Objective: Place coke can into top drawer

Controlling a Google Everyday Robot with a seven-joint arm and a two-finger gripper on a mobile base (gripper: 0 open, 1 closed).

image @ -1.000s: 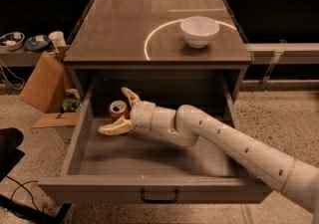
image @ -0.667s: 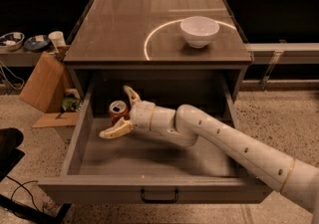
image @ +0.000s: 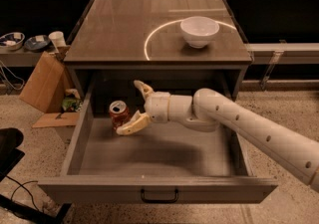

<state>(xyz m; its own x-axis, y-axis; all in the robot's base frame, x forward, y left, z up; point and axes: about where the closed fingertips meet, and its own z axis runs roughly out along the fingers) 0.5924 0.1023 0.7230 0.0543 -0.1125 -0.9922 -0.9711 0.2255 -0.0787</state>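
The coke can (image: pixel 118 113), red with a silver top, stands upright on the floor of the open top drawer (image: pixel 159 188), in its back left part. My gripper (image: pixel 128 107) is inside the drawer just to the right of the can. It is open, with one tan finger (image: pixel 142 88) raised above and the other finger (image: pixel 130 125) low by the can's base. The can stands at the mouth of the spread fingers and is not clamped. The white arm reaches in from the right.
A white bowl (image: pixel 199 31) sits on the cabinet top (image: pixel 124 34) inside a white ring. A cardboard box (image: pixel 44 83) and clutter stand left of the cabinet. The drawer's front panel carries a black handle (image: pixel 159 197).
The gripper has drawn back a little to the right and up, away from the can. The can stays standing in the drawer.
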